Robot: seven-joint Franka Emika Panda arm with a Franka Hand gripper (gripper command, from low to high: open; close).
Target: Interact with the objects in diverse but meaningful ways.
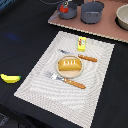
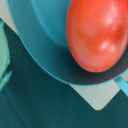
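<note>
**Claw hanging over the tomato in the small pot**

I am looking down through the wrist camera at the red tomato [image 2: 97, 32], which is sitting in a small grey pot [image 2: 47, 50] right beneath the claw; the fingers are not showing in either view, so I cannot tell whether the claw is released or clenched. Going from the exterior view's left, the banana [image 1: 10, 78] is lying on the dark surface [image 1: 25, 35], well apart from the claw. The bread block [image 1: 69, 65] is resting on a plate on the striped mat [image 1: 40, 80], between fork [image 1: 64, 80] and knife [image 1: 80, 56]. The yellow box [image 1: 81, 44] is standing nearer the pots. The tomato [image 1: 63, 7] is sitting in the small pot [image 1: 68, 11], beside a bigger pot [image 1: 92, 12].
</note>
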